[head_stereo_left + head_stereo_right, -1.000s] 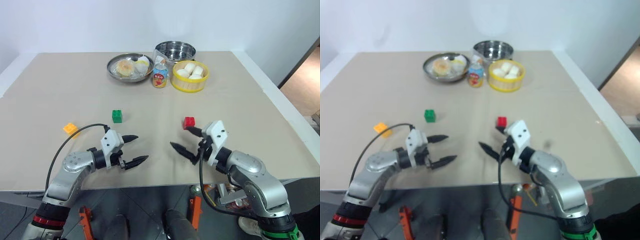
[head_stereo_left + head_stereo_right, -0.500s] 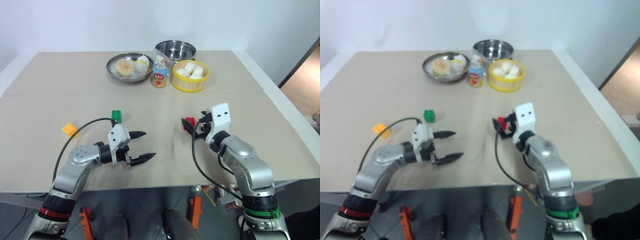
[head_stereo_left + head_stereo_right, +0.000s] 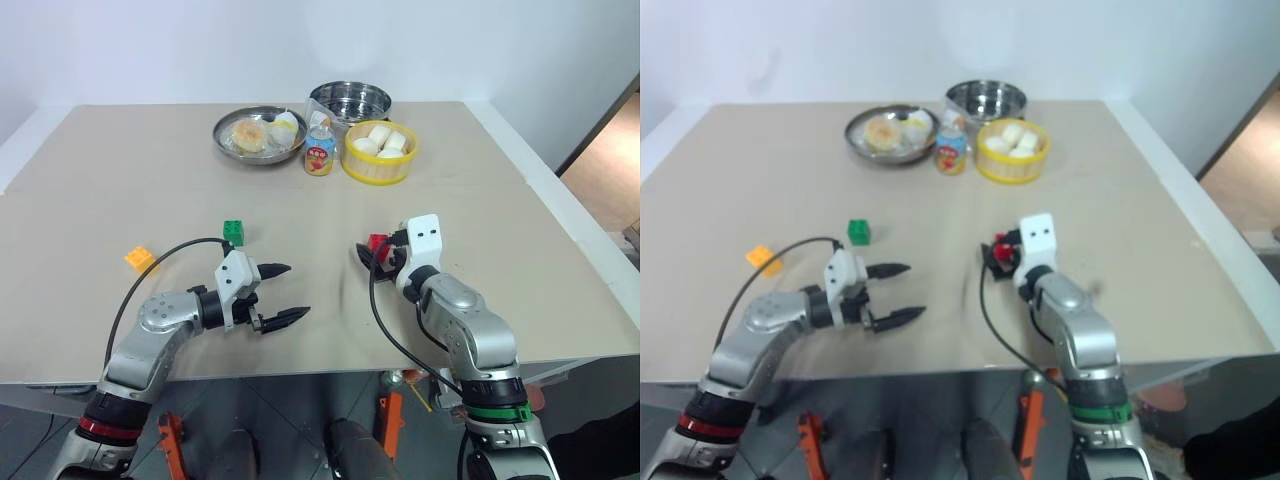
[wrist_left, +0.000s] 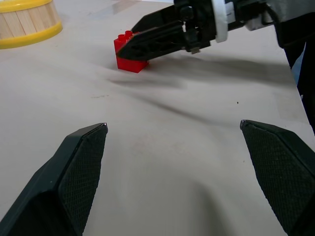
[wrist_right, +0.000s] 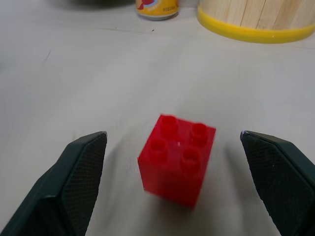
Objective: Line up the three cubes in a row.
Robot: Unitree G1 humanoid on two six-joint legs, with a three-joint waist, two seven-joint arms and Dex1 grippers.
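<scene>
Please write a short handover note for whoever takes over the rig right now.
Right pincer: open, level with the red cube, which sits between its fingers, not gripped.
Left pincer: open, empty, hovering over bare table.
Green cube: beyond the left pincer.
Orange cube: near the table's left side.
Done: nothing lined up; the cubes lie scattered.
Left: close on the red cube, then bring all three into one row.

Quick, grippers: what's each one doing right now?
Left gripper: open, holding nothing, above the table.
Right gripper: open, one finger either side of the red cube, not closed on it.
</scene>
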